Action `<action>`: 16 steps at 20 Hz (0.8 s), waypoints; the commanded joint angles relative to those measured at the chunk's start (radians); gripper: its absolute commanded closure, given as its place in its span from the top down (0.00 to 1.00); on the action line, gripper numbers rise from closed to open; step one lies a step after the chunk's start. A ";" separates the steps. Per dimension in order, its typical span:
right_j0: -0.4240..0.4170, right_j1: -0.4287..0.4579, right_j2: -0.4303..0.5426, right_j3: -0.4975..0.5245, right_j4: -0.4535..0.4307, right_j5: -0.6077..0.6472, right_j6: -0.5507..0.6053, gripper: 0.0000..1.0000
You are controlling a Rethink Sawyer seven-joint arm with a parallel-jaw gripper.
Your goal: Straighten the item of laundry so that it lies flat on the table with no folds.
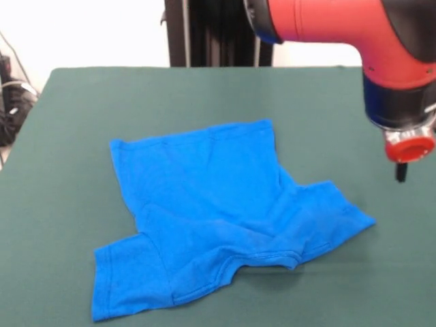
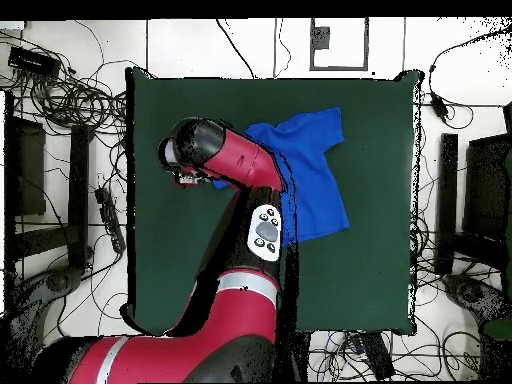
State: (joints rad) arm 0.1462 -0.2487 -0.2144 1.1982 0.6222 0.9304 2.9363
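The item of laundry (image 1: 218, 211), a bright blue T-shirt, lies on the green table (image 1: 68, 150). Its hem is toward the far side and its collar toward the near edge. It is mostly spread out, with creases across the chest and a bunched fold by the collar (image 1: 272, 257). One sleeve (image 1: 126, 283) reaches the near left, the other (image 1: 337, 218) points right. My gripper (image 1: 403, 167) hangs over bare felt to the right of the shirt, apart from it and holding nothing. From overhead, the arm's head (image 2: 198, 150) covers the gripper and part of the shirt (image 2: 312, 170).
A black column (image 1: 218, 30) stands behind the table's far edge. Cables (image 1: 10, 102) lie off the table's left side. Overhead, cables (image 2: 70, 95) and dark equipment (image 2: 25, 170) ring the table (image 2: 370, 260). The red arm (image 2: 255, 215) crosses the felt.
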 commanded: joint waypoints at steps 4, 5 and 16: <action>-0.031 0.134 -0.031 -0.198 -0.063 -0.085 0.158 1.00; -0.036 0.152 -0.038 -0.242 -0.080 -0.062 0.143 1.00; -0.037 0.331 0.036 -0.542 -0.240 0.049 -0.124 1.00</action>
State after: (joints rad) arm 0.0823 -0.0652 -0.2745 0.8046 0.4688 0.8976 2.9363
